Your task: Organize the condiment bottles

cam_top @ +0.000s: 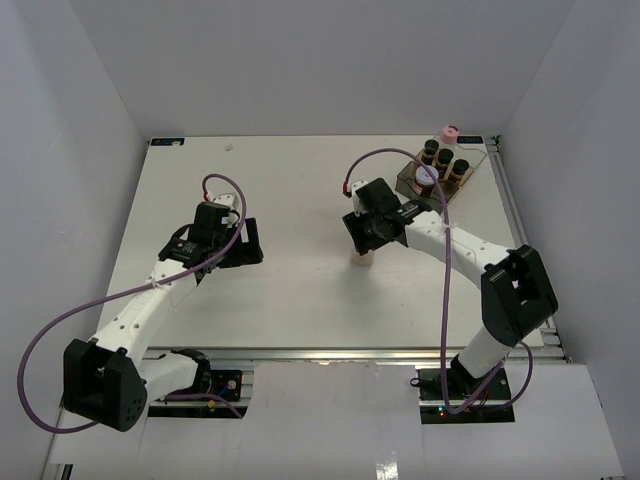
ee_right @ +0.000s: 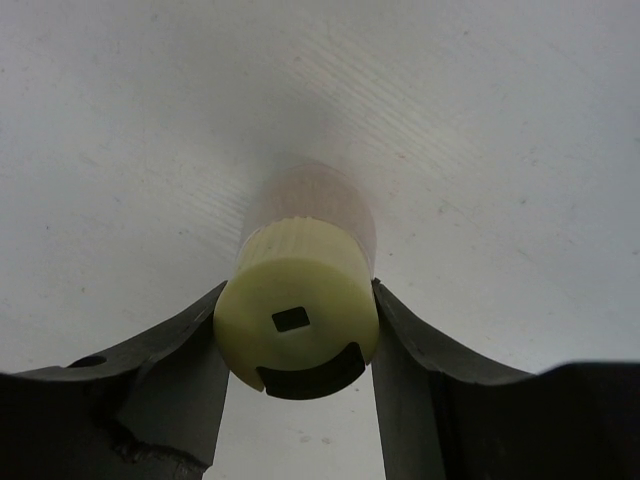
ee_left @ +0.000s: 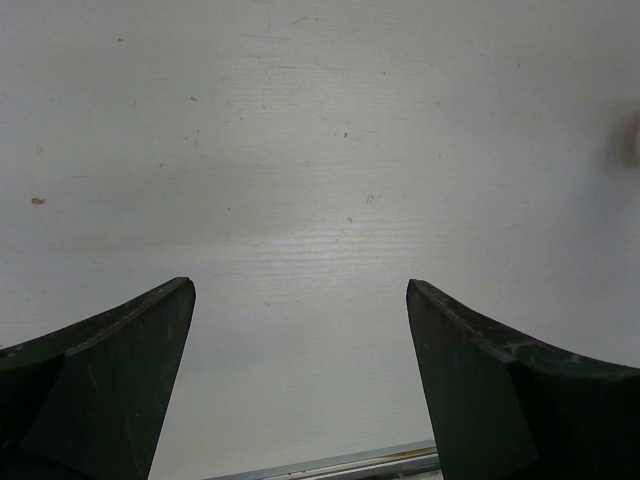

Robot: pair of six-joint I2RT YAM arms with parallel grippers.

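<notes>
Presently the right claw [ee_right: 298,295] is pinching the cream bottle [ee_right: 318,205] by its pale yellow cap [ee_right: 297,335], one dark finger pressing against each side of the cap. The cap is facing up at the wrist camera and the body is pointing away from it toward the table [cam_top: 290,180], so the bottle is standing roughly upright. Whether its base is resting on the surface or hanging just above it, I cannot tell. Seen from above, this bottle is sitting a little right of the table's centre, just on the near side of the right claw and well apart from the tray [cam_top: 481,160].

The tray is lying at the far right corner. Three dark bottles [cam_top: 445,158] are standing in a row inside it, and a pale-capped bottle [cam_top: 427,177] is standing at its near left end. A pink bottle [cam_top: 450,133] is showing at the tray's far edge; whether it is inside or just behind, I cannot tell.

The left claw [ee_left: 300,290] is hanging over the left side of the table, its fingers spread wide with only the white surface showing between them. It is well apart from every bottle.
</notes>
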